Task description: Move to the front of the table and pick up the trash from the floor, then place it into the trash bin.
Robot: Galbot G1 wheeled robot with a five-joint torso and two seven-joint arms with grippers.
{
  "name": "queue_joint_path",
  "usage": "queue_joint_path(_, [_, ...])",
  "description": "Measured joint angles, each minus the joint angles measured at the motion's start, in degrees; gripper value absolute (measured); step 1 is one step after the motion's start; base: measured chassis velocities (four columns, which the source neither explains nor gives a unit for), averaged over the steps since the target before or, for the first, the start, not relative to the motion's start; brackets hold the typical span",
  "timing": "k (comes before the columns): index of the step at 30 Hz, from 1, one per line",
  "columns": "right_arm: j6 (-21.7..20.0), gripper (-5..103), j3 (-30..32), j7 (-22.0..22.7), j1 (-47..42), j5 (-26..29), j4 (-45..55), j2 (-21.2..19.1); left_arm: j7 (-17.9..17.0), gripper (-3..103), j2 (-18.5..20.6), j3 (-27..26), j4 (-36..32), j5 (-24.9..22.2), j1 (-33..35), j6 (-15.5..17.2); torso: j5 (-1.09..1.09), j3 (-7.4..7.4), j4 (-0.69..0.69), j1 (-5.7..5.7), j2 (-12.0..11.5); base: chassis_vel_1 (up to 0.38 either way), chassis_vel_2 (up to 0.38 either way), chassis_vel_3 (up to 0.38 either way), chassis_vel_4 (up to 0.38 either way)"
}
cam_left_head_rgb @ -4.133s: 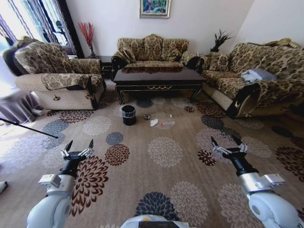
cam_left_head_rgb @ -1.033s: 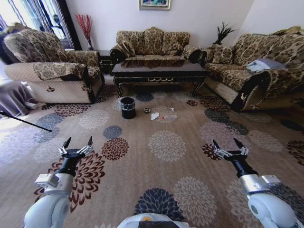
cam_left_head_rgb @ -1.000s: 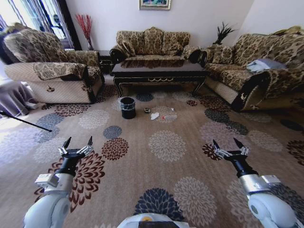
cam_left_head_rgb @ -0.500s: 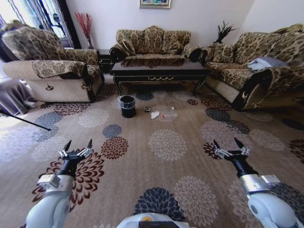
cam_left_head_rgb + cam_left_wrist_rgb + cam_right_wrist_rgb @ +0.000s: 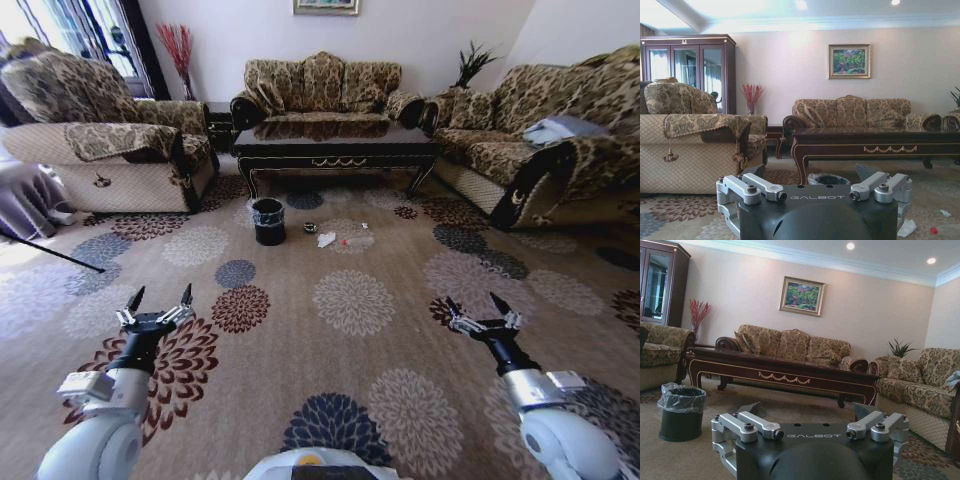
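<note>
The table [image 5: 330, 150] stands across the room in front of the far sofa, and in the right wrist view the table [image 5: 785, 372] is seen side-on. On the carpet before it lies the trash: crumpled white paper [image 5: 326, 240], a clear bottle [image 5: 355, 242] and a small dark round piece [image 5: 310, 228]. The trash bin [image 5: 268, 221] stands just left of these; the right wrist view also shows the bin [image 5: 681, 411]. My left gripper [image 5: 160, 300] and right gripper [image 5: 473, 308] are held out low in front of me, both open and empty, well short of the trash.
An armchair [image 5: 100, 140] sits at the left, and a long sofa [image 5: 540, 150] lines the right side. A thin dark rod [image 5: 50, 255] lies on the floor at the left. Open patterned carpet [image 5: 350, 300] stretches between me and the trash.
The whole view has shifted: the camera has moved a little closer to the table, bin and trash. Both arms keep the same open pose.
</note>
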Motion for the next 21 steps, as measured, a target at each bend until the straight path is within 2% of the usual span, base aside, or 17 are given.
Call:
queue_joint_path(14, [0.0, 100, -0.1, -0.2, 0.2, 0.0, -0.3, 0.2, 0.2, 100, -0.4, 0.8, 0.6, 1.0, -0.4, 0.0, 0.0, -2.9, 0.0, -0.44, -3.3, 0.0, 0.0, 0.0, 0.0])
queue_joint_path(21, [1.0, 100, -0.1, -2.2, 0.5, 0.2, -0.4, 0.3, 0.2, 100, -0.3, 0.8, 1.0, 1.0, -0.7, 0.0, 0.0, -4.46, 0.0, -0.52, -5.0, 0.0, 0.0, 0.0, 0.0])
